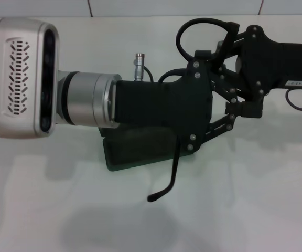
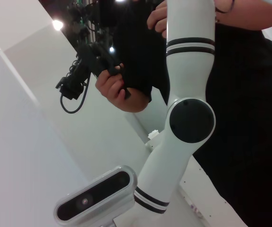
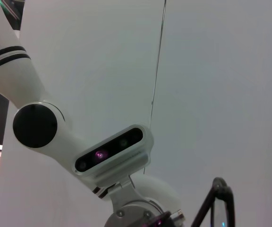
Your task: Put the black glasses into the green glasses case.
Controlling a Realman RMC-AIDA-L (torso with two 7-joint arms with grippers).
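Jaws of the right gripper pinch the black glasses [image 1: 164, 185] above the green glasses case [image 1: 135, 152]; left's state unclear.

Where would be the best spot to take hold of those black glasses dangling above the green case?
Probably the front frame beside the hinge, coming from above. The black glasses hang where the left hand and the right hand meet over the green glasses case. One thin temple arm dangles loose and slanted, so it would likely swing if pinched. The front is mostly hidden.
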